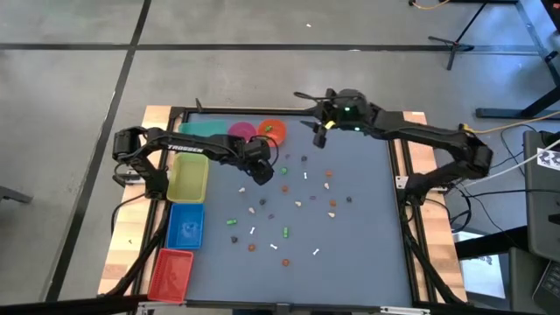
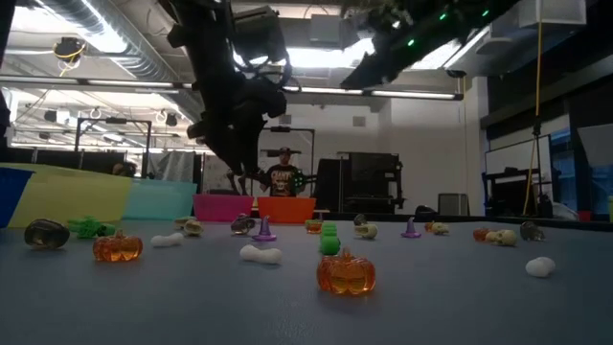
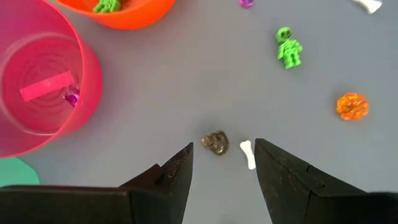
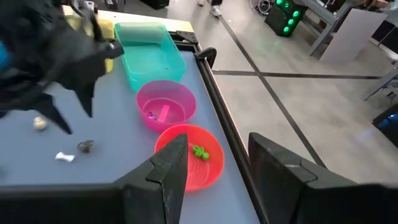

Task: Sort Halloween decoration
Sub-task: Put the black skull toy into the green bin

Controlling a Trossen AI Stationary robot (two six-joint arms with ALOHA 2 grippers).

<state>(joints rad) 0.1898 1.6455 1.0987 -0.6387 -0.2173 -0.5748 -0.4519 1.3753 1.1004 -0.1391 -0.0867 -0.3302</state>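
Many tiny trinkets lie scattered on the grey mat (image 1: 350, 245): pumpkins, bones, skulls and green figures. My left gripper (image 3: 224, 144), also in the high view (image 1: 262, 173), hangs open above the mat. A dark skull trinket (image 3: 216, 143) and a white bone (image 3: 248, 154) lie between and below its fingers. A green skeleton (image 3: 288, 48) and an orange pumpkin (image 3: 352, 106) lie farther off. My right gripper (image 4: 217, 138), at the table's far edge (image 1: 319, 136), is open, to the right of the orange bowl (image 4: 186, 171). That bowl holds a green trinket (image 4: 199, 151).
A pink bowl (image 4: 165, 106) with a purple trinket (image 3: 72, 97) and a teal bin (image 4: 149, 56) stand beside the orange bowl. Yellow (image 1: 187, 178), blue (image 1: 185, 225) and red (image 1: 171, 273) bins line the left edge. A person (image 2: 283, 174) stands in the room behind.
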